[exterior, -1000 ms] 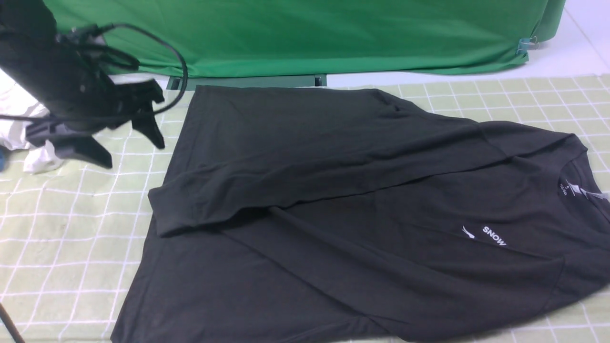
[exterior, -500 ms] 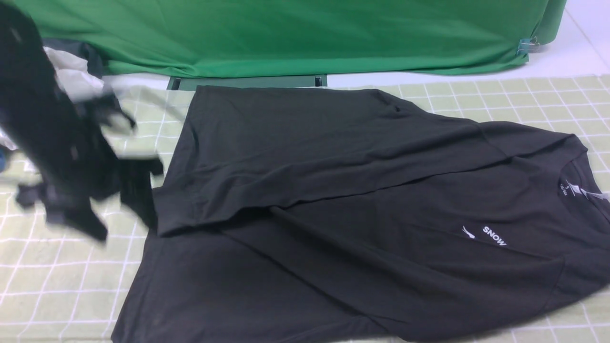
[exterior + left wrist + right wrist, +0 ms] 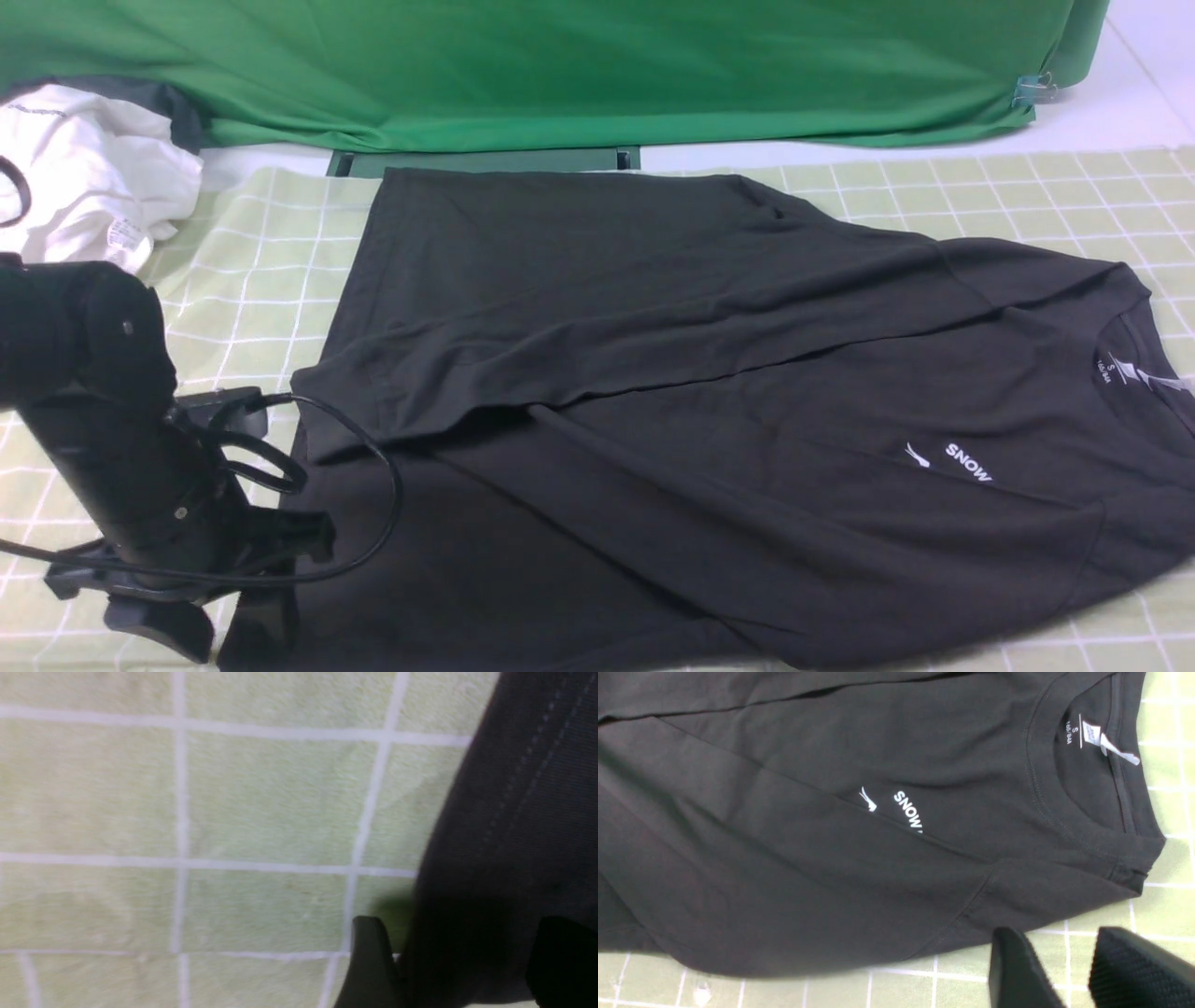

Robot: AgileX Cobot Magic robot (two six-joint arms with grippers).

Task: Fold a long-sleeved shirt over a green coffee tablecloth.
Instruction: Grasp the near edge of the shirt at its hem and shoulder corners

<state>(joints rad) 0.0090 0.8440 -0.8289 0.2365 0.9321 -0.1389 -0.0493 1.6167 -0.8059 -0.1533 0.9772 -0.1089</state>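
The dark charcoal long-sleeved shirt (image 3: 653, 420) lies flat on the pale yellow-green grid tablecloth (image 3: 252, 280), collar to the right, both sleeves laid across its body. Its white logo and "SNOW" lettering (image 3: 952, 459) show beside a sleeve edge. My left gripper (image 3: 219, 630) is low at the shirt's near left hem corner. In the left wrist view this gripper (image 3: 462, 961) is open, with the stitched hem (image 3: 514, 812) lying between its fingers. My right gripper (image 3: 1069, 970) is open over bare tablecloth (image 3: 1162, 896) just off the shirt's shoulder (image 3: 1041, 891); it is out of the front view.
A crumpled white garment (image 3: 84, 177) lies at the far left. Plain bright green fabric (image 3: 597, 65) hangs across the back, held by a clip (image 3: 1032, 91). The left arm's black cable (image 3: 373, 467) loops over the shirt's left edge.
My left arm has swung from the far left down and toward the near edge, ending at the shirt's near left hem corner. The white garment is now uncovered. The shirt has not moved.
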